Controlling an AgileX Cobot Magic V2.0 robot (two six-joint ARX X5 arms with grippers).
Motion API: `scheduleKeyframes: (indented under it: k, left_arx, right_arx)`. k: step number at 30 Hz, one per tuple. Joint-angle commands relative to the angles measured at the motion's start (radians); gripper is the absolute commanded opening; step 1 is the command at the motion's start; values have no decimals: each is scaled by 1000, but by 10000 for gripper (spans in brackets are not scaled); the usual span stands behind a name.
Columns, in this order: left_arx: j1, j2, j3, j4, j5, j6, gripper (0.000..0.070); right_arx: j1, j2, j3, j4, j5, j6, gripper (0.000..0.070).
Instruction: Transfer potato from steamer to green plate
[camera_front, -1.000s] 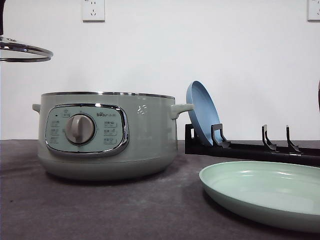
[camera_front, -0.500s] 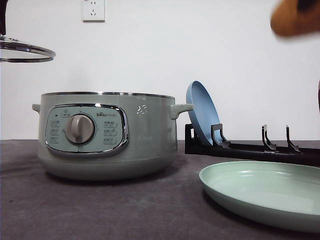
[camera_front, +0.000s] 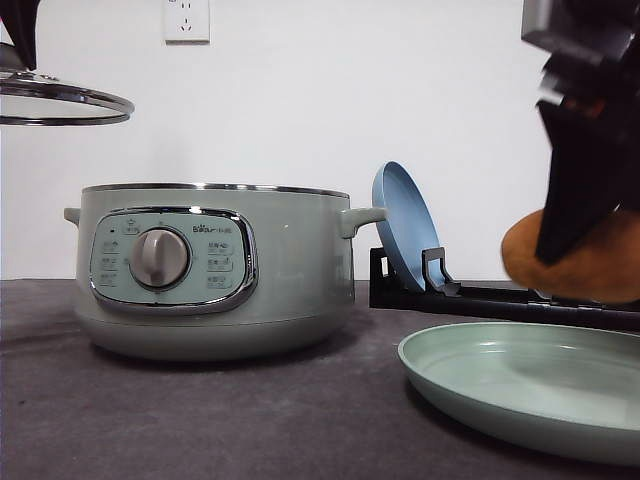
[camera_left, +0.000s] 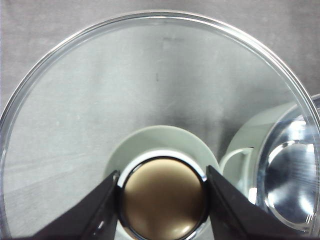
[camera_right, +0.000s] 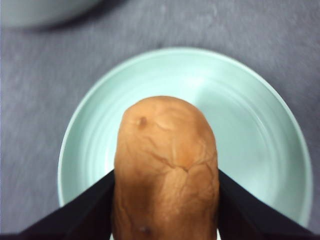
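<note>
step: place | right tool (camera_right: 165, 200) clamped on potato (camera_front: 575, 258), hanging above green plate (camera_front: 530, 385); lower centred, release just off the surface so it won't roll | left tool (camera_left: 162, 200) gripping lid knob (camera_left: 163, 197); steamer (camera_front: 215, 268) open on desk (camera_front: 200, 420)

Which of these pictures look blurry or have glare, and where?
Front view: the right tool and potato are soft-edged, while the steamer is crisp. Left wrist view: bright glare on the steamer's shiny inside and a highlight on the lid knob. Right wrist view: the green plate and table are slightly soft, with a pale sheen on the plate.
</note>
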Motion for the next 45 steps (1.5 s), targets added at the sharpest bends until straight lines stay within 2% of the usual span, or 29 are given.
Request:
scheduleKeyframes:
  k: [1,16,25,28,33,38,42,45]
  left_arx:
    - [-2,-10,43,28,4,-2,10]
    - [-7,-10,43,27,4,-2,10]
    - [-7,-10,43,26,4,-2,10]
    - [-7,-10,43,26,4,-2,10]
    - [-7,-10,43,26,4,-2,10]
    - [-7,-10,43,26,4,-2,10]
    - [-7,-10,43,26,4,-2,10]
    - [-7,-10,43,26,4,-2,10]
  right_arx:
    - [6,19,-17,55,4,40,241]
    - [5,180,-42,138,24,47,241]
    - [2,231,-42,140,25,47,243]
    - [2,230,-42,140,25,47,311]
    - [3,203,-37,140,33,47,537]
    - [3,106,1,88,26,47,569]
    - [3,3,84,-39,-12,48,634]
    - [3,-79,172,-157,-31,48,637]
